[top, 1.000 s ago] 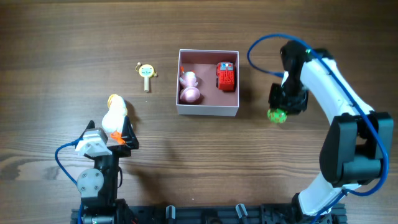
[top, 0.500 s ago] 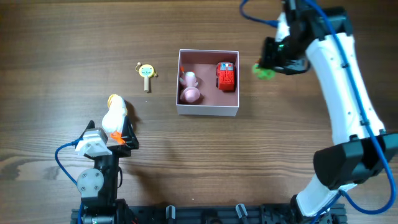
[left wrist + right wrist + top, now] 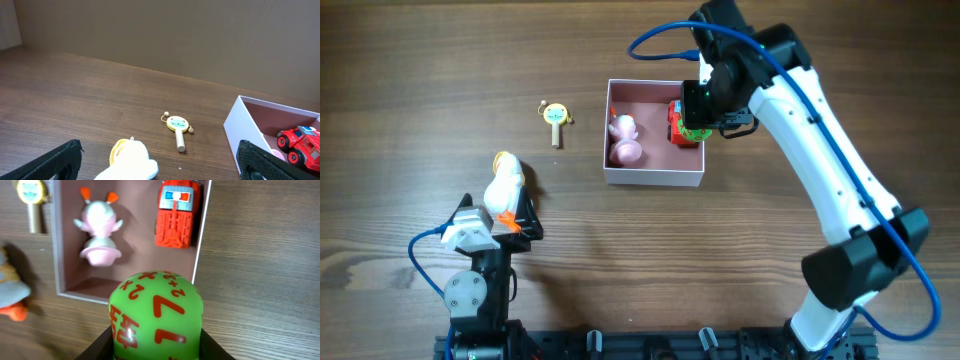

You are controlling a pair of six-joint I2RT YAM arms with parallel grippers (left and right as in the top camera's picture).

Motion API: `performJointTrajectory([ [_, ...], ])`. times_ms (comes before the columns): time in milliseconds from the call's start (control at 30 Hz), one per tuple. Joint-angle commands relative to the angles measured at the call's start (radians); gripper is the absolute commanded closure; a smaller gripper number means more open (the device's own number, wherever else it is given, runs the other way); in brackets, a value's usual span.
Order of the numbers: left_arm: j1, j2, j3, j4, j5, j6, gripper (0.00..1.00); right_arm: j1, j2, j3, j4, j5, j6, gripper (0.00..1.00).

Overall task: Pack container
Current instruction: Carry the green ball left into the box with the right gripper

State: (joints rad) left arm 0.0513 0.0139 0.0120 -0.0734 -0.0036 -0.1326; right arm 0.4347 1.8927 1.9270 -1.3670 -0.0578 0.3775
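**A:** Where is the container?

**B:** The container (image 3: 655,178) sits near the middle of the table (image 3: 420,80), open on top. A pink toy (image 3: 624,140) lies in its left half and a red truck (image 3: 678,112) in its right half. From overhead the arm covers part of the truck.

**A:** And the right gripper?

**B:** The right gripper (image 3: 156,350) is closed partway on a green ball (image 3: 156,310) with red numbers. Its jaws press the ball from both sides. In the wrist view the ball fills the foreground, and only the jaw tips show at the bottom edge. From overhead only a sliver of green peeks out from under the wrist.

**A:** Is the ball inside the box?

**B:** No. It lies over the container's right wall, just beside the truck, but how high it hangs is not clear.

**A:** What about the left side?

**B:** The left gripper (image 3: 159,147) is spread as wide as it goes and holds nothing. A duck (image 3: 504,185) lies on the table below its jaws. The wrist view cuts the duck off at the lower edge, so only its pale top shows. The jaws do not touch it.

**A:** Anything else out there?

**B:** A yellow rattle (image 3: 556,117) lies on the table, left of the container and apart from it.
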Motion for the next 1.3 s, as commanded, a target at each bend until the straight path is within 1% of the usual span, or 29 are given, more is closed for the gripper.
performJointTrajectory([
  [0, -0.008, -0.006, -0.006, 0.003, -0.013, 0.02, 0.0, 0.002, 0.079, 0.008, 0.009, 0.019, 0.014, 0.63],
  [267, -0.008, -0.006, -0.006, 0.003, -0.013, 0.02, 0.0, 0.033, 0.147, 0.008, 0.023, 0.006, 0.015, 0.62],
  [533, -0.008, -0.006, -0.006, 0.003, -0.013, 0.02, 0.0, 0.034, 0.222, -0.005, 0.027, 0.009, -0.001, 0.61],
  [767, -0.008, -0.006, -0.006, 0.003, -0.013, 0.02, 0.0, 0.034, 0.251, -0.005, 0.026, 0.013, -0.009, 0.59],
  [1100, -0.008, -0.006, -0.006, 0.003, -0.013, 0.02, 0.0, 0.034, 0.255, -0.005, 0.024, 0.014, -0.009, 0.51],
  [1267, -0.008, -0.006, -0.006, 0.003, -0.013, 0.02, 0.0, 0.034, 0.255, -0.005, 0.02, 0.049, -0.009, 0.46],
])
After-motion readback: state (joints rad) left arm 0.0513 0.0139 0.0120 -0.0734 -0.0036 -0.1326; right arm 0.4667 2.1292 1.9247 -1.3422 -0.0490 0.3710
